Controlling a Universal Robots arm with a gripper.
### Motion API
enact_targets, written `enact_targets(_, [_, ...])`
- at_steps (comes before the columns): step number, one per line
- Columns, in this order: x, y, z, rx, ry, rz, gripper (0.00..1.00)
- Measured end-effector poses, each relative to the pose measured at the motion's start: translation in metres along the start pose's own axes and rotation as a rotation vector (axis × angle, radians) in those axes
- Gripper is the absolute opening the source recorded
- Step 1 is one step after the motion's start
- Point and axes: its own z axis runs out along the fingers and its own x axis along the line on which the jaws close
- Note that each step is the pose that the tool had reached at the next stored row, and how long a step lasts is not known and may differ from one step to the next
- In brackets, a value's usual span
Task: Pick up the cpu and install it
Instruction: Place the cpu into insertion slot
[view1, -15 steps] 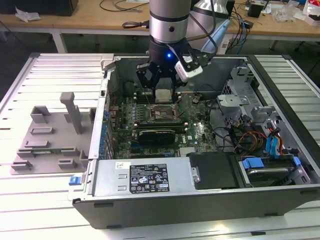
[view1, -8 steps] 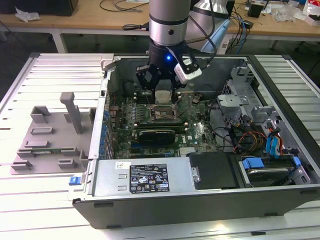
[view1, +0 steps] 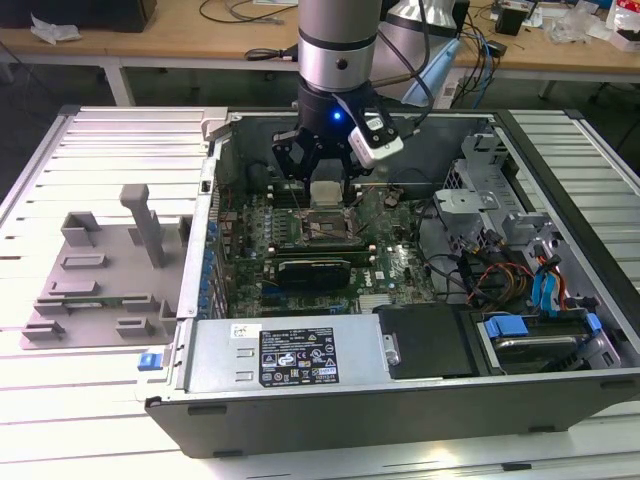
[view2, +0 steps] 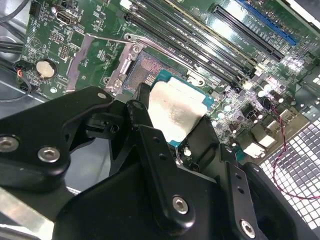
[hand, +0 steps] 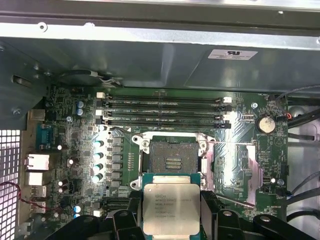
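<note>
A pale slatted bench (view1: 100, 140) carries the action, with wooden worktops strewn with cables across the back of the room. On it lies a big black open computer case (view1: 400, 400), and the silver-and-black robot arm (view1: 338, 40) reaches straight down into it.

The black multi-link hand (view1: 324, 178) hangs low over the green motherboard (view1: 390, 265). It is closed on the cpu (view1: 327, 193), a small flat square chip with a pale silvery metal top plate. In the second wrist view the dark fingers (view2: 150, 135) press on opposite edges of the chip (view2: 175, 112), its top plate smeared grey-white. In the first wrist view the chip (hand: 171, 207) sits level between the finger links.

Just beneath the hand, a touch ahead of the chip, is the dark rectangular socket (hand: 172, 157). It is uncovered, its contact field exposed, and its shiny metal frame (view2: 95, 55) is folded back to one side. Whether the chip touches the socket's edge I cannot tell. Beyond the socket, four long black memory slots (hand: 165, 112) run side by side.

Well away from the hand, outside the case toward the exterior view's left, sits a grey plastic fixture tray with upright blocks (view1: 100, 270).
</note>
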Motion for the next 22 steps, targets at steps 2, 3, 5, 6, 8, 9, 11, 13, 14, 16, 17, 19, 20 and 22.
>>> enact_targets(2, [0.0,0.0,0.0,-0.0004,0.0,0.0,0.55])
enact_targets(3, [0.0,0.0,0.0,-0.0009,0.0,0.0,0.55])
enact_targets(5, [-0.0001,-0.0001,0.0,-0.0003,-0.0011,0.028,0.55])
enact_targets(6, [0.0,-0.0001,0.0,0.0004,-0.0025,0.058,0.55])
enact_targets(8, [0.0,0.0,0.0001,0.0019,-0.0062,0.141,0.55])
enact_targets(9, [0.0,-0.0001,0.0002,0.003,-0.0086,0.195,0.55])
enact_targets(11, [0.0,-0.0001,0.0002,0.0039,-0.0103,0.235,0.55])
enact_targets(13, [0.0,-0.0001,0.0002,0.0043,-0.0113,0.258,0.55])
enact_targets(14, [0.0,-0.0001,0.0002,0.0046,-0.0118,0.268,0.55])
enact_targets(16, [0.0,-0.0001,0.0002,0.0051,-0.0129,0.295,0.55])
enact_targets(17, [0.0,-0.0001,0.0002,0.0053,-0.0135,0.308,0.55])
enact_targets(19, [0.0,-0.0001,0.0003,0.006,-0.0149,0.341,0.55])
enact_targets(20, [0.0,-0.0001,0.0003,0.0063,-0.0156,0.356,0.55])
enact_targets(22, [0.0,-0.0001,0.0004,0.0068,-0.0168,0.383,0.55])
